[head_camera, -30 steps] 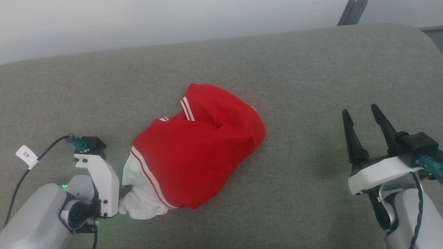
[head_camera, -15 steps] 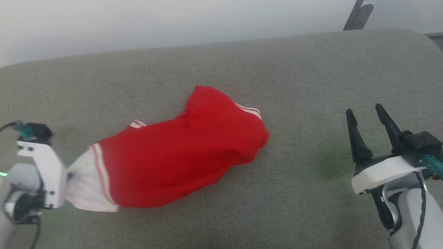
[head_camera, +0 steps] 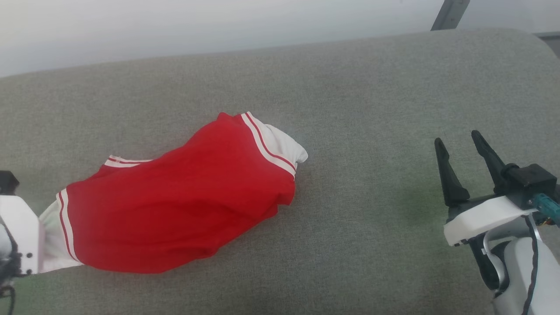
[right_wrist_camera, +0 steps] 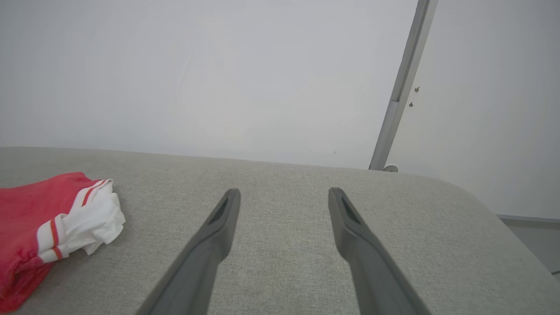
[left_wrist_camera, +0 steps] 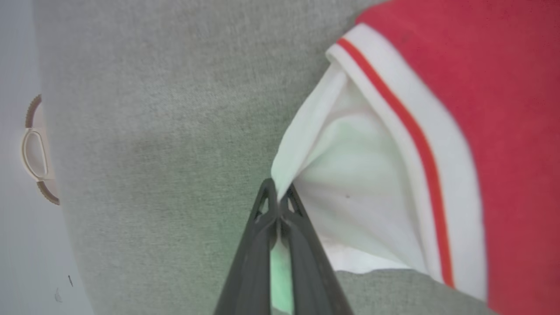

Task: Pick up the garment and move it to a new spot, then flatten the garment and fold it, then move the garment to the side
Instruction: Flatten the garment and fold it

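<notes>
The garment (head_camera: 175, 205) lies stretched on the grey cushion (head_camera: 372, 87), one sleeve meeting the left gripper (head_camera: 26, 240). The right gripper (head_camera: 456, 138) stands spread, well apart.

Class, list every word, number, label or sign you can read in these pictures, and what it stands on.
None can be read. The red jersey T-shirt with white striped sleeves shows plain cloth and stripe trim, no print; the grey fabric surface under it bears no lettering.
</notes>
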You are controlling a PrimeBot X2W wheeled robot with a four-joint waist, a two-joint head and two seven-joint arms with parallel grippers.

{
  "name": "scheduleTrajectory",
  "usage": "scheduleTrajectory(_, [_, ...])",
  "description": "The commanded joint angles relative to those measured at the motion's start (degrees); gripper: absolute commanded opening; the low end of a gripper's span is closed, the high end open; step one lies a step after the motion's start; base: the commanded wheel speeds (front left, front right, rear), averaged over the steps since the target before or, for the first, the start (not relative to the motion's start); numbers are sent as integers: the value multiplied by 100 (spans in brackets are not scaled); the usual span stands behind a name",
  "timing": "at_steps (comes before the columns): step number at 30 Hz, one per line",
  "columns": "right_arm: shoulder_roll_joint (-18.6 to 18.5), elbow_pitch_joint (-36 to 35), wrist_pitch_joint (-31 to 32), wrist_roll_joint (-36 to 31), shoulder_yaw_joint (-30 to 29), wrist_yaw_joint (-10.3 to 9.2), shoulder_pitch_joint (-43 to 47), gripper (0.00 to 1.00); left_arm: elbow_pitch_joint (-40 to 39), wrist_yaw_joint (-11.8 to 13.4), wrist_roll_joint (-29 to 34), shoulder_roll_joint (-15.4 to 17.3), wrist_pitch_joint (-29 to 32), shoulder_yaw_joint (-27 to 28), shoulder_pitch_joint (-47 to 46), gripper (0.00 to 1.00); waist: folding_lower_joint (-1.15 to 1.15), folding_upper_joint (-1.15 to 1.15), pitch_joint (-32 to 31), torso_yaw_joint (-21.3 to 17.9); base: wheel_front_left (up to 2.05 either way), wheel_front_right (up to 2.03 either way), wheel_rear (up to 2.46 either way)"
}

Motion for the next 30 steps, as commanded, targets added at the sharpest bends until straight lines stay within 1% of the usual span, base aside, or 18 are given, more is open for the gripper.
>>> scheduleTrajectory(1, [-22, -47, 27, 24, 18, -9, -6, 100, 97, -26, -48, -60, -59, 28, -56, 0, 0, 0, 40, -1, 0, 0, 0])
scheduleTrajectory(6, [-61, -96, 79, 24, 20, -8, -45, 100, 644, -191, -211, -417, -249, 43, -195, 0, 0, 0, 137, 38, 0, 0, 0])
scheduleTrajectory(7, [-72, -110, 96, 23, 16, -8, -49, 100, 735, -216, -198, -468, -303, 39, -260, 21, 0, 0, 146, 60, 0, 0, 0])
scheduleTrajectory(9, [-100, -121, 115, 34, 30, -9, -76, 100, 909, -260, -214, -574, -433, 48, -371, 98, 0, 0, 145, 106, 0, 0, 0])
scheduleTrajectory(10, [-94, -144, 134, 35, 37, -8, -78, 100, 1003, -285, -217, -614, -479, 43, -435, 100, 0, 0, 135, 142, 0, 0, 0])
scheduleTrajectory(13, [-144, -154, 190, 87, 100, -8, -92, 100, 1216, -397, -204, -710, -614, 17, -619, 100, 0, 0, 73, 262, 0, 0, 0])
scheduleTrajectory(18, [-246, -146, 333, 143, 331, -8, -95, 100, 1274, -528, -79, -803, -1066, -80, -921, 100, 0, 0, -92, 552, 0, 0, 0])
scheduleTrajectory(24, [-377, -37, 605, 380, 689, -9, -206, 100, 933, -604, -52, -946, -1867, -117, -1023, 100, 0, 0, -288, 980, 0, 0, 0])
scheduleTrajectory(26, [-439, 31, 734, 466, 853, -9, -294, 100, 733, -619, -108, -1013, -2213, -78, -949, 100, 0, 0, -327, 1124, 0, 0, 0])
scheduleTrajectory(27, [-439, 31, 734, 466, 853, -9, -294, 100, 733, -619, -108, -1013, -2213, -78, -949, 100, 0, 0, -327, 1124, 0, 0, 0])
scheduleTrajectory(30, [-493, 215, 1005, 666, 1047, -8, -448, 100, 432, -622, -97, -1066, -2698, -53, -780, 100, 0, 0, -374, 1349, 0, 0, 0])
